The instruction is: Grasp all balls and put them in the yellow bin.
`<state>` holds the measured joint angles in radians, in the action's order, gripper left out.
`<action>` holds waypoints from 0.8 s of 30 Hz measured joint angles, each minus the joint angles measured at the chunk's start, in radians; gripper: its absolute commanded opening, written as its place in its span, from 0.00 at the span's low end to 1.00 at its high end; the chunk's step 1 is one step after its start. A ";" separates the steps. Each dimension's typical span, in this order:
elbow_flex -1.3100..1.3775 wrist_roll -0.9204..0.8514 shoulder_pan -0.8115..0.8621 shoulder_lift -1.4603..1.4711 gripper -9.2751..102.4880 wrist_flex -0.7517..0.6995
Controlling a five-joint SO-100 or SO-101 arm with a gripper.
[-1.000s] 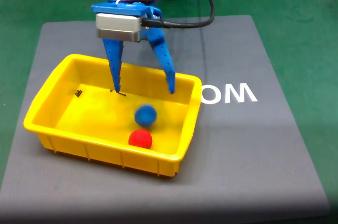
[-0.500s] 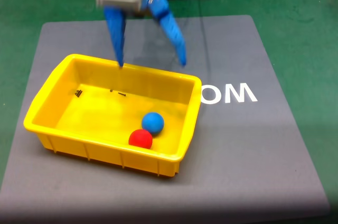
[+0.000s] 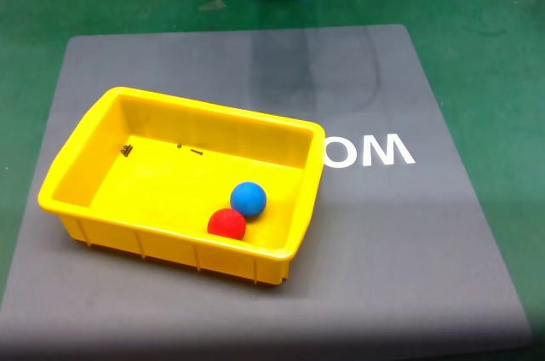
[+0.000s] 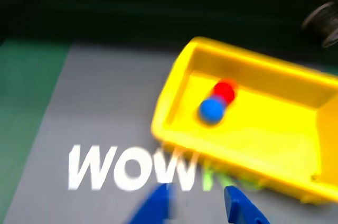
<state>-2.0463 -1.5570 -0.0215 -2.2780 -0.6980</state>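
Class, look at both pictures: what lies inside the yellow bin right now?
Inside the yellow bin lie a blue ball and a red ball, touching, near its right end in the fixed view, plus a few tiny dark specks. The floor beneath the balls is hidden.

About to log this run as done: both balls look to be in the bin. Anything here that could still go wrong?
Little risk shows. The red ball and blue ball lie touching near the yellow bin's right wall in the fixed view; a bump could roll them, though the walls should keep them in. In the blurred wrist view the gripper is apart from the bin's rim, so a low sweep might clip it.
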 measured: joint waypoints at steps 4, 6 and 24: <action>-0.230 -0.017 -0.066 -0.181 0.08 0.000; -0.336 -0.025 -0.083 -0.268 0.08 -0.002; -0.992 -0.100 -0.018 -0.785 0.08 -0.141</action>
<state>-3.0388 -1.6567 -0.0399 -3.0634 -0.8391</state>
